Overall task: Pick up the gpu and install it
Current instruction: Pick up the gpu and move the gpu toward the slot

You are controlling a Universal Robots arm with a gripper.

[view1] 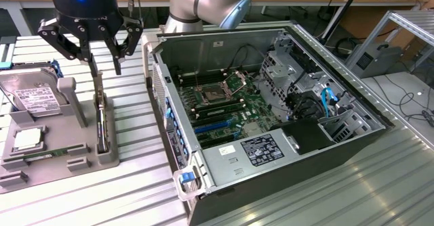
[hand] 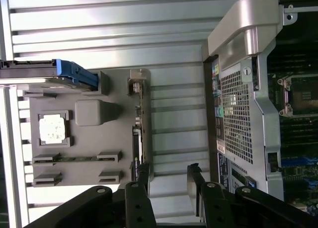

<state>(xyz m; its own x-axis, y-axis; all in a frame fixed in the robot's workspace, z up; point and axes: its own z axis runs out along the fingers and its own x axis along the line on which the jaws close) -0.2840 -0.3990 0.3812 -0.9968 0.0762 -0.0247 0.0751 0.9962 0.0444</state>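
The gpu (view1: 101,127) is a thin dark card standing on edge in a slot along the side of the grey fixture tray (view1: 64,172) nearest the computer case. Its silver bracket end points away from the table's front. In the wrist view the gpu (hand: 139,118) runs as a narrow line along the tray's edge (hand: 89,138). My gripper (view1: 103,66) hangs open well above the card, holding nothing. Seen from the wrist, the gripper (hand: 168,167) has one fingertip (hand: 144,167) about in line with the card, and the gap sits toward the case.
The open computer case (view1: 339,134) lies at the exterior view's right, its motherboard showing a blue slot (view1: 217,126). The tray also holds a hard drive (view1: 30,94), a processor chip (view1: 27,138) and a green memory stick (view1: 40,157). The table is ribbed metal.
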